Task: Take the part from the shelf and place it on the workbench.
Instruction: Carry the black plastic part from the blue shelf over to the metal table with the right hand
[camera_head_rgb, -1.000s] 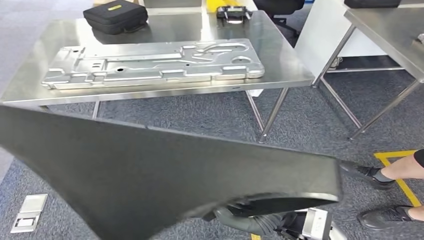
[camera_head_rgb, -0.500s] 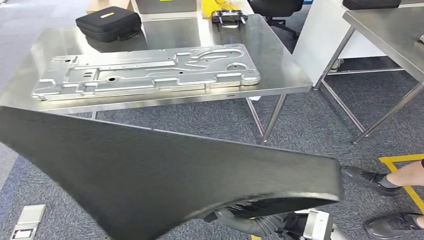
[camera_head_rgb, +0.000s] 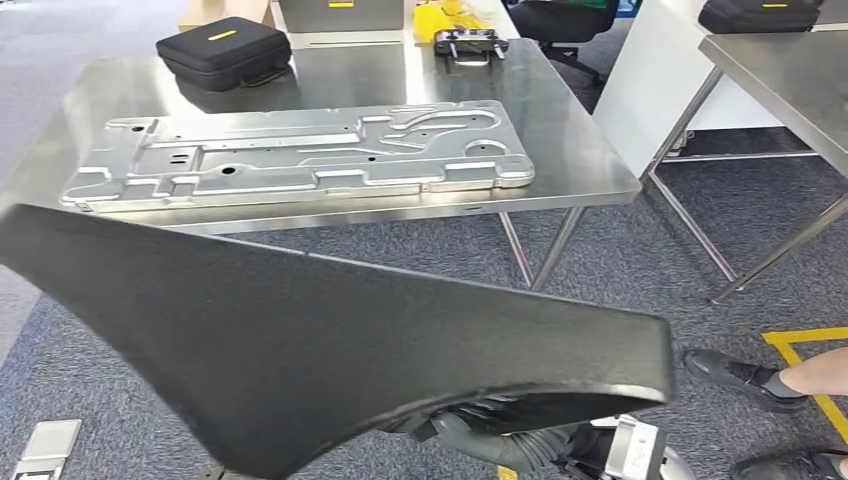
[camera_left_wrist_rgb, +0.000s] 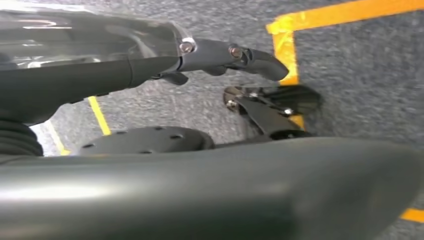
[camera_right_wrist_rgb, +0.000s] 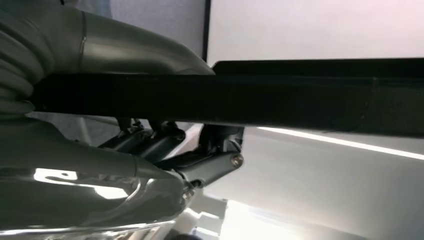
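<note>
Head view: a large black panel (camera_head_rgb: 330, 350), taken to be the part, is carried flat and slightly tilted across the lower frame, from 9 o'clock to 4 o'clock. It stands short of the workbench (camera_head_rgb: 575, 150), which lies toward 12 o'clock, and is not yet over it.

Right wrist view: the right hand (camera_right_wrist_rgb: 165, 125) clamps the panel's edge, thick thumb on one face, dark fingers (camera_right_wrist_rgb: 200, 165) folded against the other. The grip looks secure; an edge hold suits a sheet this broad.

Left wrist view: the left hand (camera_left_wrist_rgb: 215, 75) sits beside a rounded dark surface, apparently the panel. One finger is extended and clear of it; contact cannot be confirmed. State of this hand: cannot tell.

On the workbench, a stamped metal plate (camera_head_rgb: 300, 155) occupies the centre, a black case (camera_head_rgb: 222, 47) lies at 11 o'clock, and a small controller (camera_head_rgb: 470, 42) at 1 o'clock. Free surface is limited; placement, in my judgement, calls for the near edge or the right end. A person's shoes (camera_head_rgb: 735, 365) stand at 4 o'clock, close to the path.
</note>
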